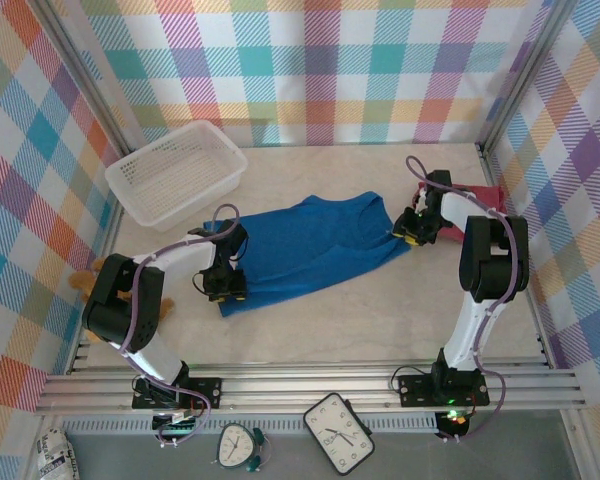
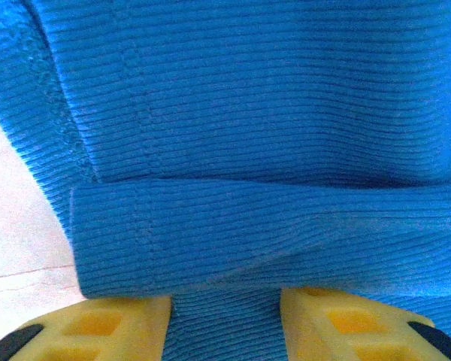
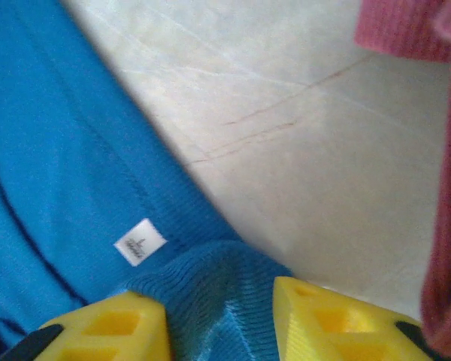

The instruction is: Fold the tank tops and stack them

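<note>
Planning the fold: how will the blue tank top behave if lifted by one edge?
Likely floppy: the blue tank top lies flat, with a fold doubled over softly. Probably light: thin ribbed knit. Pushed, it would likely bunch rather than slide.

On my feed the blue tank top (image 1: pixel 310 245) is spread flat across the middle of the worktop (image 1: pixel 380 320), lying at a slant: hem toward the near left, scooped neck and straps toward the far right. Up close it's a ribbed knit, with the hem edge doubled over on itself, and there's a small white label (image 3: pixel 140 241) near one bunched-up strap. The dark red tank top (image 1: pixel 485 192) sits folded at the far right, just beside the blue one's straps. Can't tell if that's one top or two stacked.
</note>
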`<state>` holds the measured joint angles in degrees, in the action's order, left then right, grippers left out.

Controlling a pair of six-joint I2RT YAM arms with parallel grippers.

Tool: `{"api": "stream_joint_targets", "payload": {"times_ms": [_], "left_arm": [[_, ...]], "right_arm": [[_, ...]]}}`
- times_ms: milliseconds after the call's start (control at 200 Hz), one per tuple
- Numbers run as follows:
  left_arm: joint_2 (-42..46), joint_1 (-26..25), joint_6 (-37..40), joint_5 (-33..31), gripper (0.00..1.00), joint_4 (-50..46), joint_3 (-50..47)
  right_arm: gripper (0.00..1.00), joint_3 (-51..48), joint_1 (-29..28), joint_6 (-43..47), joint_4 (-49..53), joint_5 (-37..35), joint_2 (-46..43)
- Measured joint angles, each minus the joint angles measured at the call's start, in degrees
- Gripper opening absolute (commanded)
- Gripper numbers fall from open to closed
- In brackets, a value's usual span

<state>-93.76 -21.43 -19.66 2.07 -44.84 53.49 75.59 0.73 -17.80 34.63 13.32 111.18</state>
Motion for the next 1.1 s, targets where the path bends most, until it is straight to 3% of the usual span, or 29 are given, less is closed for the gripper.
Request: {"api": "stream_joint_targets", "payload": {"times_ms": [165, 375, 700, 975, 1100], "left_arm": [[2.08, 0.0, -0.07, 0.68, 0.49, -1.99, 0.87], [3.08, -0.22, -0.55, 4.46, 0.49, -1.4, 4.7], [-6.73, -1.31, -0.2, 4.63, 0.46, 1.11, 7.3], [-6.56, -2.4, -0.55, 4.11, 0.46, 1.49, 7.08], [-4.42, -6.27, -3.72, 5.25, 0.47, 3.1, 4.63]], "right_arm": [[0.45, -2.86, 0.02, -0.33, -0.48, 2.32, -7.8], [0.42, -9.99, -0.96, -2.38, -1.86, 7.37, -18.32], [0.4, -11.85, -13.51, -7.48, -9.38, 10.69, -6.82], [0.4, -6.12, -13.92, -6.56, -8.44, 6.43, -1.36], [0.41, -1.38, -13.92, -4.15, -5.92, 3.78, 1.64]]}}
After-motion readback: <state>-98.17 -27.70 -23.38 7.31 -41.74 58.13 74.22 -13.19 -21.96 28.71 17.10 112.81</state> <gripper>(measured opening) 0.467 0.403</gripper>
